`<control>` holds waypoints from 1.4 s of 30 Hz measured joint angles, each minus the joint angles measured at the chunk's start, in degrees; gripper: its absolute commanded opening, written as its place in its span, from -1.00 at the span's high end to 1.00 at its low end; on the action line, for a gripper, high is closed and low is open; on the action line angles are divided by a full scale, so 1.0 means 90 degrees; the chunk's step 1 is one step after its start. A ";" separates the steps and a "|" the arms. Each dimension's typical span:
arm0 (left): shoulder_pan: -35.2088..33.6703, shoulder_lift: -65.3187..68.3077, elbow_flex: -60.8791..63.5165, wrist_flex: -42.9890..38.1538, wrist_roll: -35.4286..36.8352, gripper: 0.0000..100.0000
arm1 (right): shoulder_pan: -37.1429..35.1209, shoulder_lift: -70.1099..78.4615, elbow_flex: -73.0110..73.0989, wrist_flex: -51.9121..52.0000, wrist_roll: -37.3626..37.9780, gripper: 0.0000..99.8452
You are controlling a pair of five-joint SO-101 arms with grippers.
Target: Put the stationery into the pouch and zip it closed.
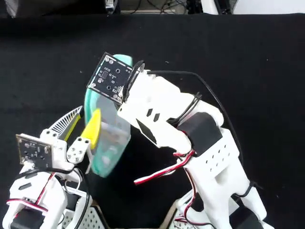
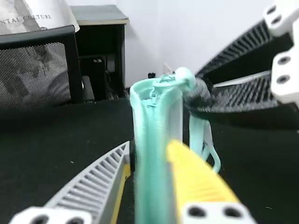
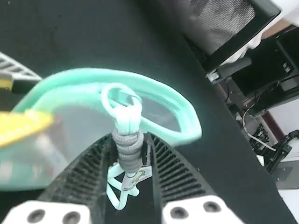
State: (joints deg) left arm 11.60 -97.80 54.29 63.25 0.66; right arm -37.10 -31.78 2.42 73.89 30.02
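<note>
A mint translucent pouch (image 1: 107,152) stands on edge between the two arms, its rim (image 2: 149,121) curving up. My left gripper (image 1: 89,110) is shut on that rim, its grey finger (image 2: 93,186) on one side and its yellow finger (image 2: 196,177) on the other. My right gripper (image 3: 130,145) is shut on the zipper pull cord (image 3: 126,119), a grey wrapped cord with a mint loop, at the pouch's far end (image 2: 198,91). In the high view the right arm (image 1: 157,105) and its camera board cover that end. I cannot make out the pouch's contents.
The black table (image 1: 238,57) stretches open to the right and behind the arms. Both arm bases stand at the near edge. An office chair (image 2: 37,70) and a dark cabinet (image 2: 103,51) stand beyond the table.
</note>
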 measured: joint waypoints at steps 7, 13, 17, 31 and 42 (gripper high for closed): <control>0.0010 0.0000 0.0000 0.0000 0.0000 0.65 | 0.0000 -0.0567 0.0000 0.0694 0.0000 0.98; 0.0010 0.0000 0.0000 0.0000 0.0000 0.62 | 0.0000 -0.0957 0.0498 0.0791 0.0000 0.98; 0.0264 0.0000 0.0000 0.0000 0.0000 0.62 | 0.0000 -0.1250 0.1114 0.0400 -0.0020 0.98; 0.0899 0.0000 0.0000 0.0000 -0.0352 0.91 | 0.0000 -0.1748 0.1465 0.0186 -0.0010 0.98; 0.0947 0.0000 0.0000 0.0195 -0.1045 0.94 | 0.0000 -0.1748 0.1465 -0.0147 -0.0010 0.98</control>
State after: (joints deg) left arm 20.13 -97.80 54.29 65.01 -8.75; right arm -37.10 -47.52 15.60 72.57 29.93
